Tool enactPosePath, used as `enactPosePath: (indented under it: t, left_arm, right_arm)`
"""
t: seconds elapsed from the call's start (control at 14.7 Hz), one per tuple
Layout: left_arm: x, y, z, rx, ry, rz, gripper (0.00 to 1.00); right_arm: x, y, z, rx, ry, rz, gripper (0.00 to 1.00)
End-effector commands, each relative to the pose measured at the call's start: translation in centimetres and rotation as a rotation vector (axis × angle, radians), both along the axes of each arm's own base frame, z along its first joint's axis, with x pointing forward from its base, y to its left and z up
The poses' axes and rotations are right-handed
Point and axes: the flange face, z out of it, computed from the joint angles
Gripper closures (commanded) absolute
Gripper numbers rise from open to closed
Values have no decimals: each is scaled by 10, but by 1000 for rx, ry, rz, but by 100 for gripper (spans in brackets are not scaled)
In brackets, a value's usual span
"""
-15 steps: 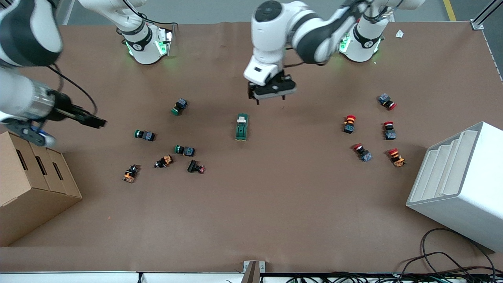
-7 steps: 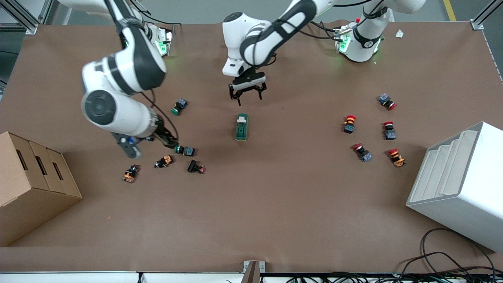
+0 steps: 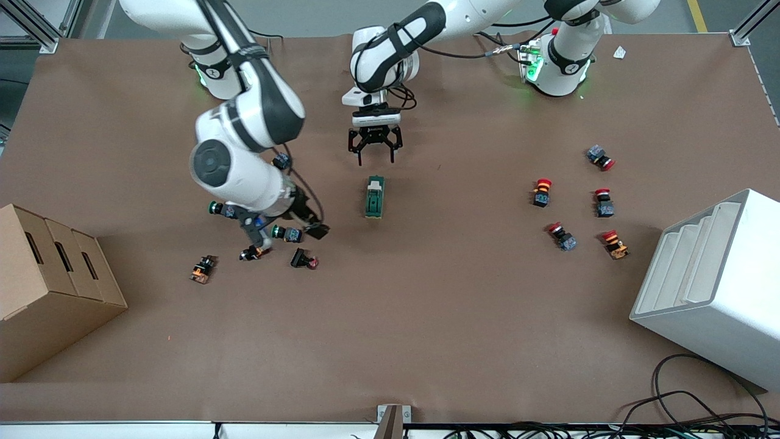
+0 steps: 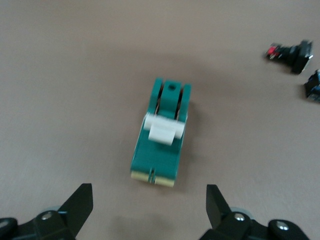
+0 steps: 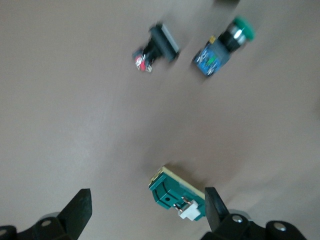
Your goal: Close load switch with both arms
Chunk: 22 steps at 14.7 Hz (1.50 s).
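A brown paper-like sheet covers the worktop (image 3: 426, 317), creased faintly near the arms' bases and running out to a pale edge strip nearest the front camera, where a tangle of black cables (image 3: 701, 402) lies at the left arm's end. Aluminium frame posts stand at the corners by the bases, with grey floor past them. The load switch (image 3: 375, 197) lies near the middle of the worktop, dark green with its white handle piece at the end toward the bases. The left gripper (image 3: 374, 152) hangs over the bare sheet just on the bases' side of the switch, its fingers (image 4: 80, 202) spread wide apart and empty. The right gripper (image 3: 317, 230) is high over the cluster of green push buttons (image 3: 286, 233) toward the right arm's end, beside the switch but apart from it; its fingers (image 5: 77, 210) are also spread apart, holding nothing. A group of red-capped buttons (image 3: 541, 192) sits toward the left arm's end. A cardboard box (image 3: 49, 286) with slots rests at the right arm's end, and a white stepped bin (image 3: 713, 286) stands at the left arm's end.
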Motion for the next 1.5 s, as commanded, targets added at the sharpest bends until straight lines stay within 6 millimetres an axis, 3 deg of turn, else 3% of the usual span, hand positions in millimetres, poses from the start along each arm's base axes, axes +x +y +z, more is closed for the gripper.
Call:
enactPosePath:
  t: [0.0, 0.27, 0.54, 0.88, 1.09, 1.43]
  left_arm:
    - [9, 5, -19, 53, -120, -36, 0]
    - [13, 15, -67, 59, -217, -73, 0]
    - [0, 11, -80, 31, -245, -79, 0]
    - [-6, 13, -99, 38, -275, -92, 0]
    - [-5, 14, -100, 42, -280, -96, 0]
    - [-10, 6, -101, 33, -281, -103, 0]
  right_arm:
    - [-33, 35, -35, 7, -20, 12, 0]
    - [-70, 76, -82, -24, -26, 84, 0]
    - [-99, 109, -115, -16, -28, 77, 0]
    - [-127, 127, -131, -22, 7, 101, 0]
    - [-138, 135, -141, -33, 19, 94, 0]
    - [-129, 134, -152, -28, -14, 72, 0]
